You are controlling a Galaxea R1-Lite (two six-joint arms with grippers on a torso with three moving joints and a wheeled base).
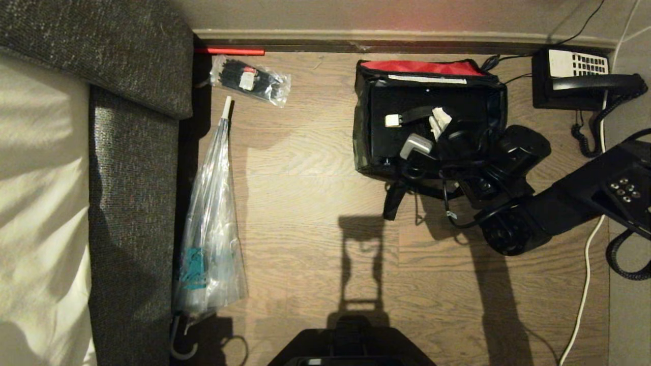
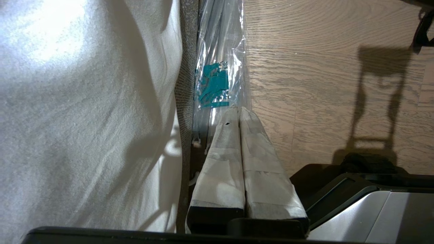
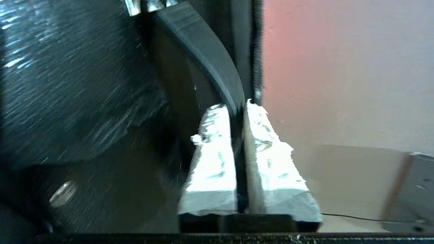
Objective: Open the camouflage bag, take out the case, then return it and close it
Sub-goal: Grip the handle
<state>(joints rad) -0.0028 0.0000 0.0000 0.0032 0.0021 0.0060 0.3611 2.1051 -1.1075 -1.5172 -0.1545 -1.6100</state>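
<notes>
My right tool (image 3: 237,110) is positioned over the open top of the camouflage bag (image 1: 362,147), which stands on the wooden floor (image 1: 315,168) near the back wall, next to a black telephone (image 1: 580,76) on its right. The bag's lid is folded back toward the wall, with its red lining (image 1: 422,67) facing up. The case (image 1: 407,117) sits inside the bag and fills most of the opening; a dark bar (image 1: 414,116) with a whitish end runs across its top. In the right wrist view, the tool's two white-padded fingers (image 3: 213,152) are pressed nearly together, with a narrow black strap-like band (image 3: 206,54) pinched between their tips; the band curves up and away from the fingers. I cannot tell from this view whether the band is part of the case or part of the bag. My left tool (image 2: 240,113) is parked low at my side, its padded fingers (image 2: 223,162) pressed together on nothing, just beside a folded clear umbrella (image 1: 211,229) that lies along the edge of a grey bed frame (image 1: 132,203). A clear packet of black cable ties (image 1: 252,80) lies on the floor, well apart from the bag.
</notes>
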